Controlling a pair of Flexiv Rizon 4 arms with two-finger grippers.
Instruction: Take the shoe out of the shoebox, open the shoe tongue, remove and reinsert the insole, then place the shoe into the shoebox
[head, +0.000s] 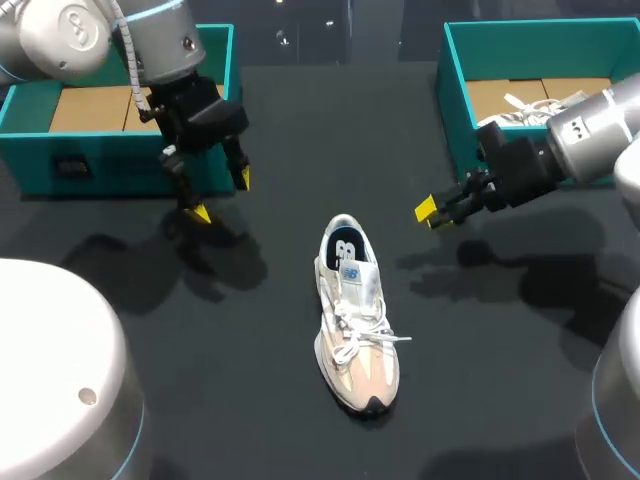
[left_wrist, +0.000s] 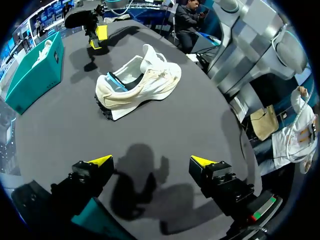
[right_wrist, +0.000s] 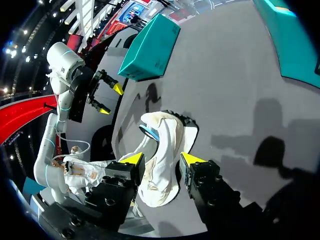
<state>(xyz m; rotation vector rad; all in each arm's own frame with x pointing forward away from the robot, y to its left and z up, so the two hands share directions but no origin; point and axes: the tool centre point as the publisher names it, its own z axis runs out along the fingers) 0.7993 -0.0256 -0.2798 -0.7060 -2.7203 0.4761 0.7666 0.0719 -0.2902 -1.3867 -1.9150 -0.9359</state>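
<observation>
Head view: the shoe (head: 355, 315) stands mid-table (head: 300, 120). The left gripper (head: 221, 196) and right gripper (head: 432, 212) hang well apart from it.

Left wrist view: fingers spread, empty, shoe ahead.

Right wrist view: fingers spread, empty.

Risk: pinching the loose laces (head: 370, 335) instead of the tongue (head: 360, 285) would likely drag the shoe.

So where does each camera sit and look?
Head view: above, behind the robot, looking down at the shoe; both arms show.
Left wrist view: on left arm, facing the shoe beyond its open jaws.
Right wrist view: on right arm, shoe just ahead of its open jaws.
All share the shoe.
</observation>
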